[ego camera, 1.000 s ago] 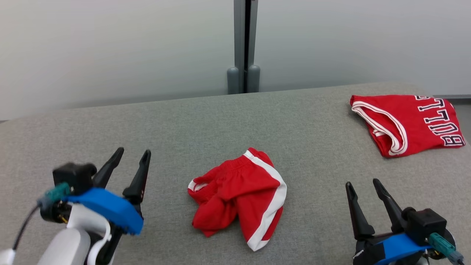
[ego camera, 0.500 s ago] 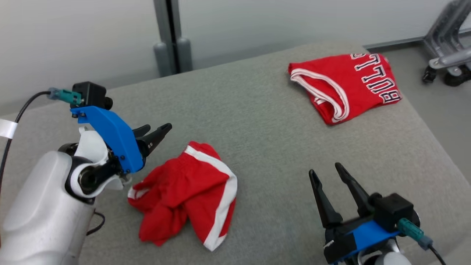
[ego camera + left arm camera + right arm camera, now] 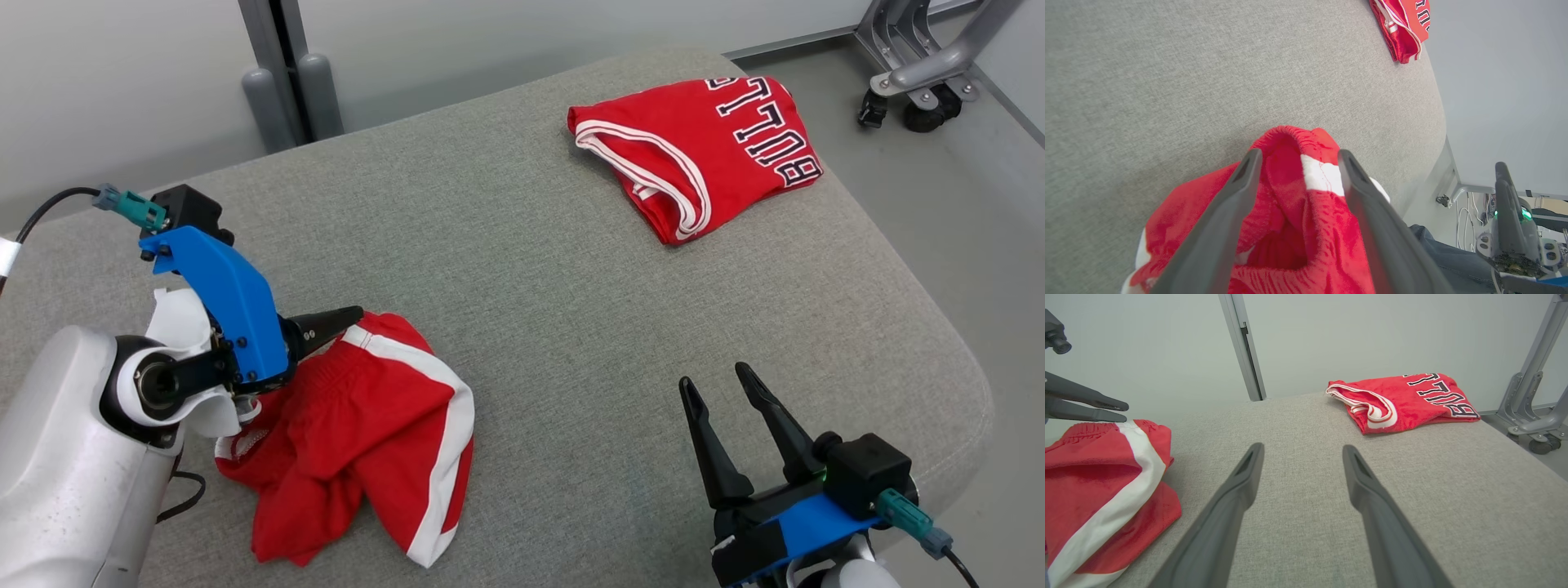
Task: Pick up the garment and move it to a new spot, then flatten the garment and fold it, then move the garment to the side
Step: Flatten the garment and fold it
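My left gripper (image 3: 1298,155) stands with fingers apart, straddling the waistband ridge of the crumpled red shorts (image 3: 359,441), with nothing clamped yet. The shorts lie well apart from the folded jersey (image 3: 694,151), on its near-left side. Their long axis runs from the fingertips back toward me. The left arm is the nearer one. My right gripper (image 3: 714,376), also spread and empty, hangs near-right of the shorts. I cannot tell whether the tips touch cloth, since the wrist mount hides one finger in the head view.
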Tool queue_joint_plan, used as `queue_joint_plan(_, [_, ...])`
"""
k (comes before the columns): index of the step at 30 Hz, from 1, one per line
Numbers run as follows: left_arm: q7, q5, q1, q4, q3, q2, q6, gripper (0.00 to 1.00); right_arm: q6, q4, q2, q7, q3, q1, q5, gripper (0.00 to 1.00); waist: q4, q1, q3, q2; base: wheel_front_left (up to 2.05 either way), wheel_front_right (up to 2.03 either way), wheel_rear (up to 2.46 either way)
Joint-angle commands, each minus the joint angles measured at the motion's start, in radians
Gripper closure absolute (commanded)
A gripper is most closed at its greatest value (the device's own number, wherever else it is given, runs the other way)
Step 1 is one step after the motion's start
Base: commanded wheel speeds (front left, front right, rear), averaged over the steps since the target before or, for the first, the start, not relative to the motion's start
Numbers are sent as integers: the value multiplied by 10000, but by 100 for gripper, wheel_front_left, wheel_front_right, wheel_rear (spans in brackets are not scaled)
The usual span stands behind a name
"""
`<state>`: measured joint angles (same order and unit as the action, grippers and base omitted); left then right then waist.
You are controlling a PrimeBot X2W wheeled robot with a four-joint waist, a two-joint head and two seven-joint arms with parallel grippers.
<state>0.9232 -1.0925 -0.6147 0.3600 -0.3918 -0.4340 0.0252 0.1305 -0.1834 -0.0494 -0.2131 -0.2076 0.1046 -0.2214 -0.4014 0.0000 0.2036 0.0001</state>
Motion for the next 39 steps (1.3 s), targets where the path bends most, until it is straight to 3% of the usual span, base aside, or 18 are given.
queue_joint_plan(1, [122,-121,178,-132,81,7,-85,0,5,-38,-21,-72,38,197,30,0,-4,0,-3,-1,0,0,0])
queue_joint_plan(11, [585,-246,667,-723,-113,35,-684,0,5,-11,-22,-186,-61,378,-75,0,-187,0,227,-1,0,0,0])
queue_joint_plan(13, [744,-368,641,-881,-141,34,-602,0,5,-16,-22,-205,29,335,-48,0,-193,0,255,-1,0,0,0])
queue_joint_plan(14, [781,-440,653,-960,-136,67,-533,56,3,-46,-22,-221,78,318,-22,0,-177,0,261,-1,0,0,0])
queue_joint_plan(15, [768,-519,663,-1029,-110,100,-465,100,5,-71,-22,-239,118,306,1,0,-152,0,254,-1,0,0,0])
queue_joint_plan(20, [238,-925,439,-1468,216,495,152,100,3,-76,-22,-238,265,307,129,0,58,0,107,-1,0,0,0])
queue_joint_plan(25, [-1012,-1356,-117,-1969,691,1367,792,100,5,-68,-24,-160,276,310,211,0,368,0,-135,-1,0,0,0])
queue_joint_plan(33, [-2846,-2156,-1128,-3331,1068,2612,1074,100,3,34,-22,-22,419,155,335,0,804,0,-462,-1,0,0,0])
queue_joint_plan(36, [-2864,-2621,-950,-3863,923,2610,1074,100,3,110,-22,51,508,84,372,0,1026,0,-554,-1,0,0,0])
queue_joint_plan(39, [-2458,-2545,-383,-4067,396,2088,1072,100,3,192,-19,99,561,-10,370,0,1292,0,-579,-1,0,0,0])
